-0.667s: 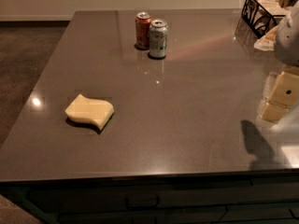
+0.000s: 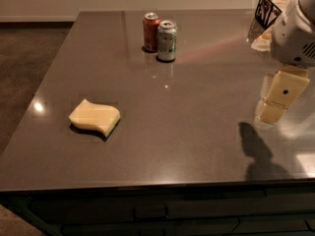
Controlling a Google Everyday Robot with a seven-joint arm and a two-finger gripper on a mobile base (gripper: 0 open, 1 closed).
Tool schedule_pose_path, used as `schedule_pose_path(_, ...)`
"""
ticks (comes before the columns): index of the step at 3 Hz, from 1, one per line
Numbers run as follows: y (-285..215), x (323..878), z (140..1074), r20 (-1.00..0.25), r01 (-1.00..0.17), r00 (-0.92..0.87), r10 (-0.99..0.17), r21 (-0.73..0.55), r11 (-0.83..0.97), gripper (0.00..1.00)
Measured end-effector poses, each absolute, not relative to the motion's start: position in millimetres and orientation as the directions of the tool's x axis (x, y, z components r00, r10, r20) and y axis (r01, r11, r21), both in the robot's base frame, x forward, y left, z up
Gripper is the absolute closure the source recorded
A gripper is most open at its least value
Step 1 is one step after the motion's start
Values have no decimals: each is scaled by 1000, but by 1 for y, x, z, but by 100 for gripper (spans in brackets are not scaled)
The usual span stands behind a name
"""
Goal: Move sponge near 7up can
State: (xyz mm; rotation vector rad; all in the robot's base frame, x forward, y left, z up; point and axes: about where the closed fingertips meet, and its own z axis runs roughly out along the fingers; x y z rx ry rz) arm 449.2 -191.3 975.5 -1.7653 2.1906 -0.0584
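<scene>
The pale yellow sponge [image 2: 95, 117] lies flat on the dark grey table [image 2: 197, 132], near the front left. The 7up can [image 2: 167, 41], green and silvery with a silver top, stands upright at the far middle of the table. My gripper [image 2: 272, 113] hangs from the white arm [image 2: 294, 33] at the right side, well above the table and pointing down. It is far to the right of the sponge and well in front of and to the right of the can. It holds nothing that I can see.
An orange-red can [image 2: 151, 32] stands touching or just left of the 7up can. A dark wire basket [image 2: 269, 6] with pale items sits at the far right corner. The table's left edge drops to brown carpet [image 2: 24, 73].
The arm and gripper have shifted slightly to the left. The sponge and both cans have not moved.
</scene>
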Motion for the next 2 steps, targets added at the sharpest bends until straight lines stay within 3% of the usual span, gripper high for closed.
schedule_pose_path(2,-89,483,947,-303,-974,-72,-950,-182,132,0)
